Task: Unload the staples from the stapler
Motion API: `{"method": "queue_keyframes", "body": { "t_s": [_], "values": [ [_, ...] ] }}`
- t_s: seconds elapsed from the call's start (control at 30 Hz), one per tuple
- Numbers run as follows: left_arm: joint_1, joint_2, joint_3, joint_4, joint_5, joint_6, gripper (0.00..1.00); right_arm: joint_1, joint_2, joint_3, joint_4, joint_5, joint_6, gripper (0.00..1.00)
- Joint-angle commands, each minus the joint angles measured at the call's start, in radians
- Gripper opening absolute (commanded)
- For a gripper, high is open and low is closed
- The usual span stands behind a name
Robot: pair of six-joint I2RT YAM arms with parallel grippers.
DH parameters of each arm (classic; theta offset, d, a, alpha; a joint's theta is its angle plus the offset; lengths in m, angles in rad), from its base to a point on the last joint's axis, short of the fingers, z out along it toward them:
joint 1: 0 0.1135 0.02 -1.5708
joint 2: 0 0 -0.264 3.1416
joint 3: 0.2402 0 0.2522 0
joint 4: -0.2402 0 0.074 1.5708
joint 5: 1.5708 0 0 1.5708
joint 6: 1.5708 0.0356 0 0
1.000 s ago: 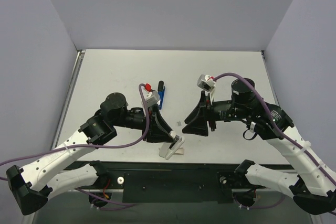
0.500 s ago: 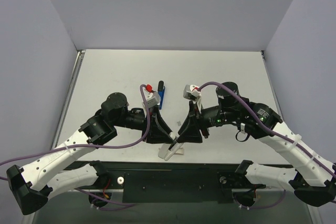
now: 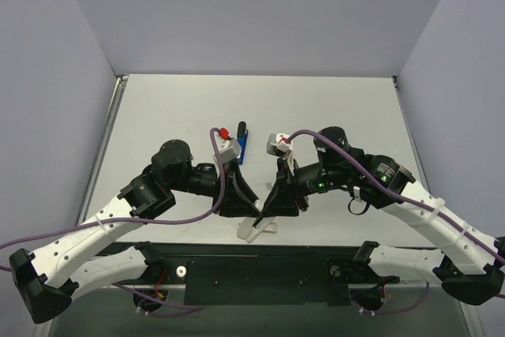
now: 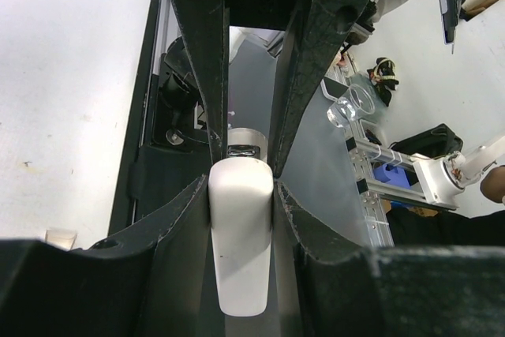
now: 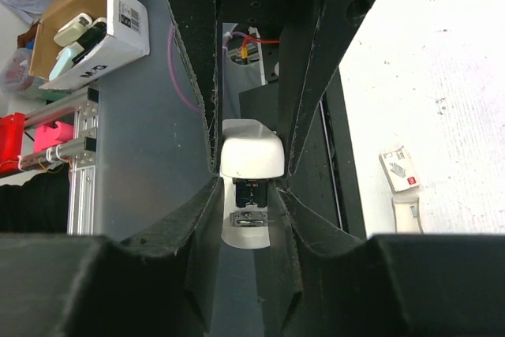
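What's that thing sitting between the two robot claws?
A white stapler-like object, pinched by the left gripper and the right gripper; both wrist views show it.

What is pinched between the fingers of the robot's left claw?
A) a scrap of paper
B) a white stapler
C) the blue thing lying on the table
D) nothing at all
B: in the left wrist view the left gripper has its two black fingers pressed against both sides of the white stapler, which sits between them.
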Motion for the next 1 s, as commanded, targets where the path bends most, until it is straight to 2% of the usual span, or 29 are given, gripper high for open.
{"method": "queue_keyframes", "body": {
  "t_s": [0.0,0.07,0.13,0.17,0.5,0.83,0.93,0.97],
  "values": [
    [-0.002,-0.022,0.043,0.062,0.006,0.003,0.00,0.021,0.002,-0.012,-0.004,0.000,-0.025,0.23],
    [-0.002,-0.022,0.046,0.062,0.003,0.001,0.00,0.029,0.004,-0.015,-0.007,0.006,-0.025,0.15],
    [-0.002,-0.024,0.047,0.062,-0.005,0.000,0.00,0.038,0.000,-0.018,-0.012,0.018,-0.028,0.01],
    [-0.002,-0.025,0.049,0.063,-0.007,0.000,0.00,0.047,0.000,-0.028,-0.016,0.035,-0.031,0.00],
    [-0.002,-0.070,0.050,0.037,-0.093,0.007,0.00,0.081,-0.171,-0.202,0.010,0.146,0.018,0.00],
    [-0.002,-0.068,0.059,0.039,-0.119,0.007,0.00,0.081,-0.185,-0.198,0.022,0.157,0.032,0.00],
    [-0.002,-0.068,0.053,0.040,-0.122,0.009,0.00,0.081,-0.170,-0.172,0.021,0.169,0.035,0.20],
    [-0.002,-0.068,0.052,0.040,-0.123,0.007,0.00,0.079,-0.168,-0.164,0.021,0.175,0.038,0.22]
  ]
}}
